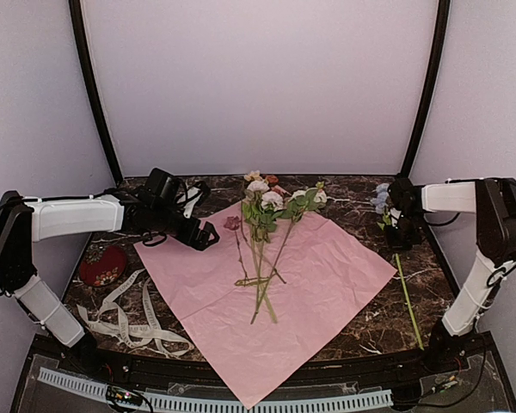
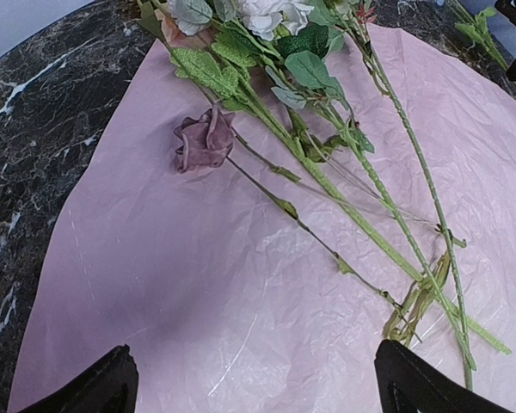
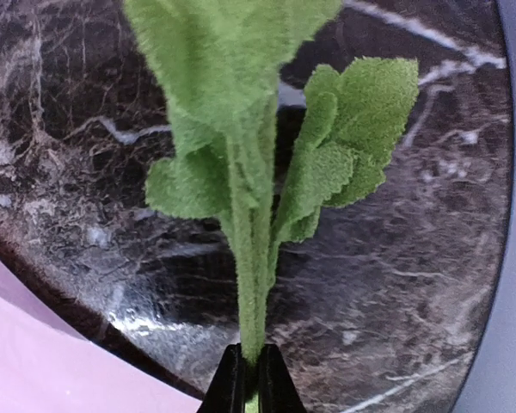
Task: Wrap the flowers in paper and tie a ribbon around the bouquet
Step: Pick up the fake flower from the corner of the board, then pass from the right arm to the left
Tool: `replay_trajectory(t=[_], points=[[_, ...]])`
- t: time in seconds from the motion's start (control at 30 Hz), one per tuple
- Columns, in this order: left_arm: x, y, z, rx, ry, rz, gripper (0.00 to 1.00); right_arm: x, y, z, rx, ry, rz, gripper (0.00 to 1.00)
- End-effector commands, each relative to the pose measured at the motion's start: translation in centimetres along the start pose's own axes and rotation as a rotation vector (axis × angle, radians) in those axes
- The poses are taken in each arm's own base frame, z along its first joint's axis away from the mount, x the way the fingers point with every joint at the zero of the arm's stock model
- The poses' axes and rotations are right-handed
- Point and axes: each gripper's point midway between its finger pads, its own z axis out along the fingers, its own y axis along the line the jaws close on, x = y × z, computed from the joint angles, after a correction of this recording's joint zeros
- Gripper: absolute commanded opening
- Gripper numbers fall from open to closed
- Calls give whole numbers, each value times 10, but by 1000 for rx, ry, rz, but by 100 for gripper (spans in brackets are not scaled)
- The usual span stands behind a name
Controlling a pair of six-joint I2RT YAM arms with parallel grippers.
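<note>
Ribbon [image 1: 125,320] lies loose on the counter [image 1: 370,318], near left. Paper [image 1: 318,284] is spread flat at centre, with the flowers [image 1: 260,249] lying across it. Left pincer [image 1: 208,235] gapes wide above the paper's left corner. Right pincer [image 3: 249,383] is clamped on a separate green stem [image 3: 251,284], off the paper's right corner.

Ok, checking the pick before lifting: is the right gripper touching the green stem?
Touching. The right wrist view shows the right gripper shut on the green stem, a finger pressed against each side.

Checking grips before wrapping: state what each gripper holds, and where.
Right gripper pinches a blue-bloomed flower's green stem, below its leaves. Left gripper is open, holding nothing.
</note>
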Motion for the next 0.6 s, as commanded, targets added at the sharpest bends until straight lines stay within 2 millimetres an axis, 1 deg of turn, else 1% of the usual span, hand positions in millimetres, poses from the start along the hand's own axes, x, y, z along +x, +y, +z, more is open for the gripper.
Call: replay_trajectory(t=[0.0,0.07,0.1,0.13,0.2,0.23,0.27,0.3,0.33,0.37,0.43,0.47,0.5,0.57], points=[[-19,-8,-17,41,-88,27,99,-39,-32,-71,116,-216,52,0],[-22,-10,-21,51,-114,27,98,-49,-33,-108,107,-331,82,0],[-24,-14,-24,67,-129,30,98,-61,-33,-138,100,-424,99,0],[-26,-18,-26,87,-145,35,97,-66,-30,-160,91,-493,111,0],[-29,-27,-32,137,-187,44,93,-68,-18,-207,28,-633,126,0],[-32,-34,-36,172,-208,45,90,-68,-5,-229,-36,-698,113,0],[-36,-45,-42,217,-227,52,87,-63,17,-256,-151,-769,72,0],[-42,-59,-50,258,-252,70,85,-59,39,-273,-280,-813,30,0],[-47,-71,-57,286,-279,95,83,-58,62,-297,-433,-873,-9,0],[-52,-93,-64,325,-306,142,82,-48,86,-307,-594,-879,-37,0],[-64,-130,-81,384,-375,222,81,-29,131,-341,-913,-910,-99,0],[-71,-150,-91,427,-413,247,81,-19,150,-355,-1045,-916,-122,0],[-77,-166,-101,479,-444,252,81,-9,167,-369,-1164,-934,-152,0],[-87,-192,-118,595,-496,224,82,8,195,-386,-1317,-949,-186,0]])
